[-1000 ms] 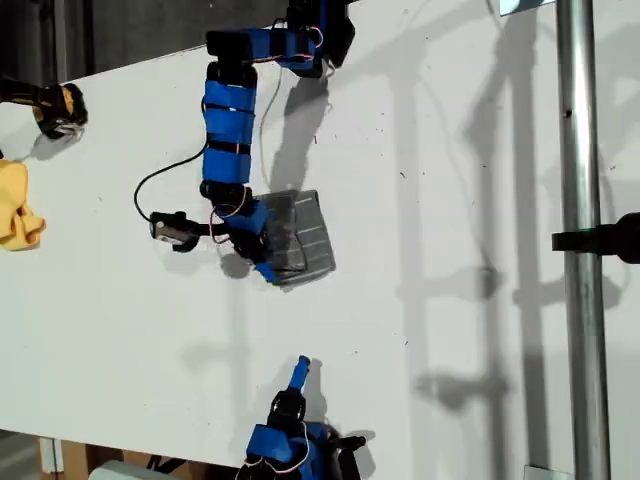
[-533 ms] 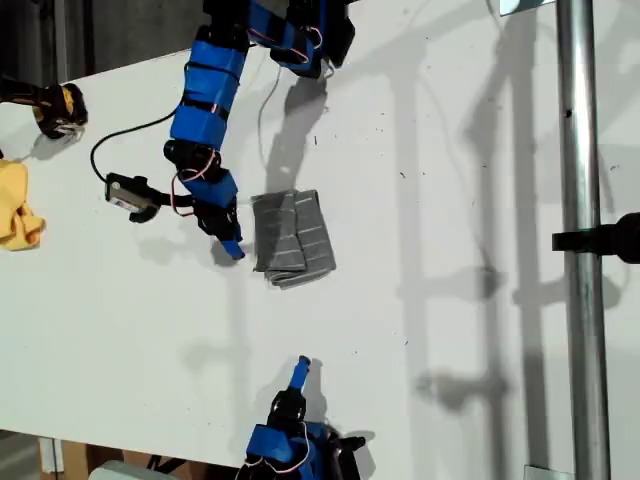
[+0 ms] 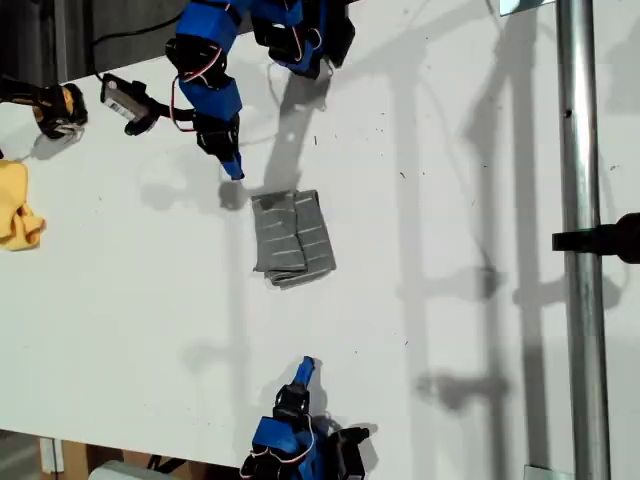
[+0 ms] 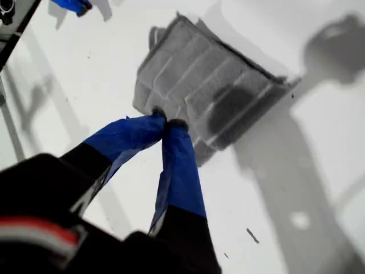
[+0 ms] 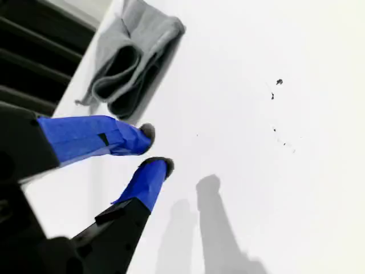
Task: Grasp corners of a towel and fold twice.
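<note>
While the folded towel (image 3: 292, 238) lies released, both empty end effectors, first (image 4: 167, 122) closed and second (image 5: 155, 148) parted, could unfold it if snagged.

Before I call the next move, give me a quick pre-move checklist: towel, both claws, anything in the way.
1. Towel folded into a compact layered rectangle: ok.
2. Layer edges flush: not ok; the second wrist view shows loose, gaping layers.
3. My first claw free of the towel: ok. It is shut, empty and beside the towel's edge in the exterior view.
4. My second claw free: ok. It is open, empty and well apart from the towel.
5. Yellow cloth out of the way: ok, at the exterior view's left edge.
6. Corners aligned underneath: cannot tell.
</note>
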You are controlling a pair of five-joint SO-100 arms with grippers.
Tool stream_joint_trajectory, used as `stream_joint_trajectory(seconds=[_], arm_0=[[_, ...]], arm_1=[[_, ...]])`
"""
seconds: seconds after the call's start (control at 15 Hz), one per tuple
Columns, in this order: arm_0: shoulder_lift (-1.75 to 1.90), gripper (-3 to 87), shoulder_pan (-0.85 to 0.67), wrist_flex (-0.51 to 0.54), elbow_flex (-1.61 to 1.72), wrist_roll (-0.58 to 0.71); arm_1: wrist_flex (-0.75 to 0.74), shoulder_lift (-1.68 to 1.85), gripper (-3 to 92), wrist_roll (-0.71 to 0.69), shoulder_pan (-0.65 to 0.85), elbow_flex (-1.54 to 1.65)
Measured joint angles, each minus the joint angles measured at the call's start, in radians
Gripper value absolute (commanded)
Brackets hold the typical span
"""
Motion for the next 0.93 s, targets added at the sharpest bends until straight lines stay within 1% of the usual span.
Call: stream_joint_trajectory(seconds=[0.13, 0.2, 0.27, 0.33, 0.4, 0.47, 0.53, 0.73, 0.8, 0.87, 0.93], arm_0=[[0.000, 2.7, 0.000, 0.008, 0.014, -0.067], [0.000, 6.1, 0.000, 0.029, 0.020, -0.137], [0.000, 6.5, -0.002, 0.038, 0.031, -0.199], [0.000, 3.9, 0.009, 0.008, 0.035, -0.201], [0.000, 3.5, 0.020, -0.006, 0.041, -0.221], [0.000, 2.1, 0.020, 0.008, 0.041, -0.261], [0.000, 4.0, 0.018, 0.046, 0.041, -0.301], [0.000, 3.9, 0.026, 0.060, 0.041, -0.181], [0.000, 3.6, 0.032, 0.061, 0.041, -0.109], [0.000, 3.5, 0.032, 0.061, 0.041, 0.032], [0.000, 3.5, 0.035, 0.061, 0.041, 0.199]], arm_1=[[-0.009, 0.304, -0.1, 0.084, 0.002, 0.325], [0.005, 0.480, -0.1, 0.141, -0.005, 0.480], [0.055, 0.641, -0.1, 0.183, -0.028, 0.594], [0.130, 0.781, 2.5, 0.218, -0.035, 0.661], [0.212, 0.899, 3.9, 0.245, -0.028, 0.718], [0.241, 0.919, 6.3, 0.270, -0.034, 0.750], [0.252, 0.928, 7.9, 0.291, -0.058, 0.785], [0.291, 0.943, 9.1, 0.333, -0.072, 0.848], [0.288, 0.943, 9.1, 0.333, -0.075, 0.848], [0.290, 0.943, 9.1, 0.333, -0.074, 0.848], [0.290, 0.943, 9.1, 0.333, -0.075, 0.848]])
